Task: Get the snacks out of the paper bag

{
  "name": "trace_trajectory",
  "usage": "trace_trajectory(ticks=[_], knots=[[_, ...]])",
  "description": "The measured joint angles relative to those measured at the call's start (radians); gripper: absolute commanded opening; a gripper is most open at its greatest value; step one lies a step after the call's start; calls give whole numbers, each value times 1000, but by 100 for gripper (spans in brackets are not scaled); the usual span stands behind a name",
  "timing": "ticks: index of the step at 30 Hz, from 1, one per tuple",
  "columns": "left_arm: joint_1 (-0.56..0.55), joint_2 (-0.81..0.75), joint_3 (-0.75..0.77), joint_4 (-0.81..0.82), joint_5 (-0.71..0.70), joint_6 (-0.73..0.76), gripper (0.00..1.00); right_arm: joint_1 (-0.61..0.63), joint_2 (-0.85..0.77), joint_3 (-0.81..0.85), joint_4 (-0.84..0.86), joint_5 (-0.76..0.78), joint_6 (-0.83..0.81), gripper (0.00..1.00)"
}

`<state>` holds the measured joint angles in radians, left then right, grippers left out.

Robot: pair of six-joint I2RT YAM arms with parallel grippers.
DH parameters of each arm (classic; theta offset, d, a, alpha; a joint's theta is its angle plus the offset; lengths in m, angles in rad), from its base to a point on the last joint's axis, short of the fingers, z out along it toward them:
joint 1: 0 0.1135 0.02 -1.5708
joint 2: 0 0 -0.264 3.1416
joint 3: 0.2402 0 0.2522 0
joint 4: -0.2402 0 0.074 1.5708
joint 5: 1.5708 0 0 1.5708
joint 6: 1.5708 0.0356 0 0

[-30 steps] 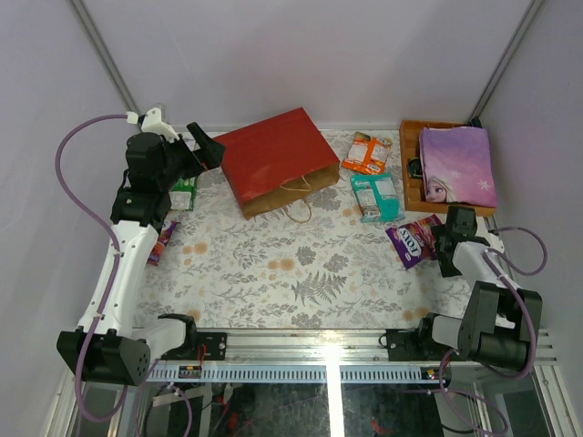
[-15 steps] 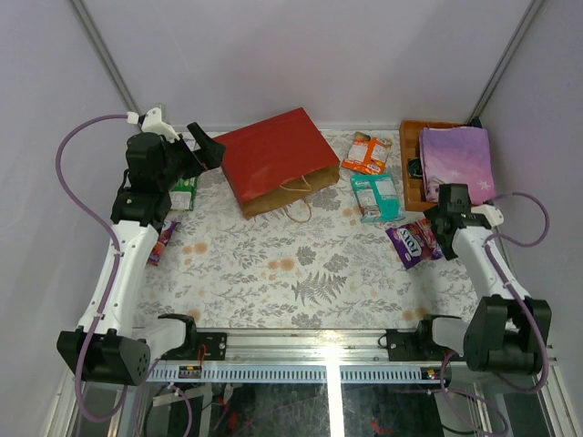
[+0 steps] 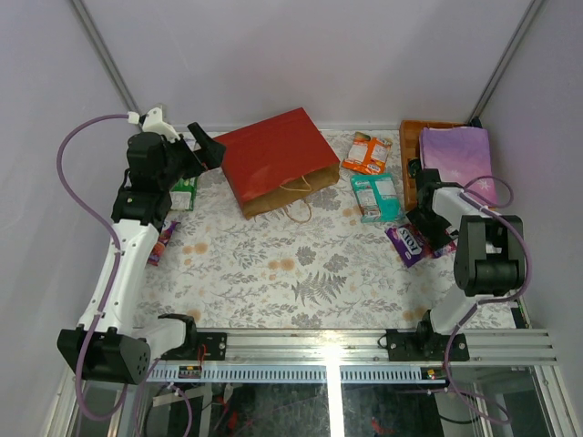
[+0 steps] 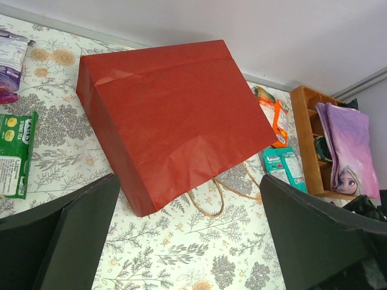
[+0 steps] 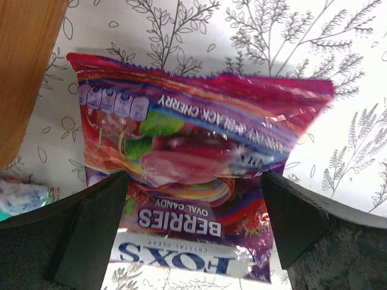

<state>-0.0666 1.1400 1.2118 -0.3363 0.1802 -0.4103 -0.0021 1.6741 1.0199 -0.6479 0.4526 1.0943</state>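
Top external view shows the paper bag (image 3: 273, 159) lying flat at upper centre, with the orange packet (image 3: 366, 153), teal packet (image 3: 376, 197), purple packet (image 3: 406, 246) and green packet (image 3: 185, 193) already out around it. Anything left inside is hidden. The left gripper (image 3: 208, 146) beside the bag and the right gripper (image 3: 422, 225) over the purple packet both gape empty. Only the right wrist view reads that packet's berry-candy print.

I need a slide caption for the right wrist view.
Open right pincer over the purple berry candy packet on the floral cloth, beside the wooden tray.
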Motion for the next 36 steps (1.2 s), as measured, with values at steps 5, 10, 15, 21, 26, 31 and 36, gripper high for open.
trace_trajectory(ticks=[5, 10, 15, 21, 26, 31, 36], knots=[[0, 11, 0, 0, 0, 0, 100, 0, 67, 49, -19, 2, 4, 99], [0, 14, 0, 0, 0, 0, 100, -7, 69, 36, -10, -6, 26, 99], [0, 16, 0, 0, 0, 0, 100, -40, 40, -26, 53, -47, 48, 99], [0, 18, 0, 0, 0, 0, 100, -128, -58, -137, 128, -52, 72, 99], [0, 24, 0, 0, 0, 0, 100, -178, -109, -190, 151, -52, 92, 99], [0, 28, 0, 0, 0, 0, 100, -216, -106, -188, 154, -63, 96, 99], [0, 28, 0, 0, 1, 0, 100, -246, -98, -179, 148, -74, 116, 99]])
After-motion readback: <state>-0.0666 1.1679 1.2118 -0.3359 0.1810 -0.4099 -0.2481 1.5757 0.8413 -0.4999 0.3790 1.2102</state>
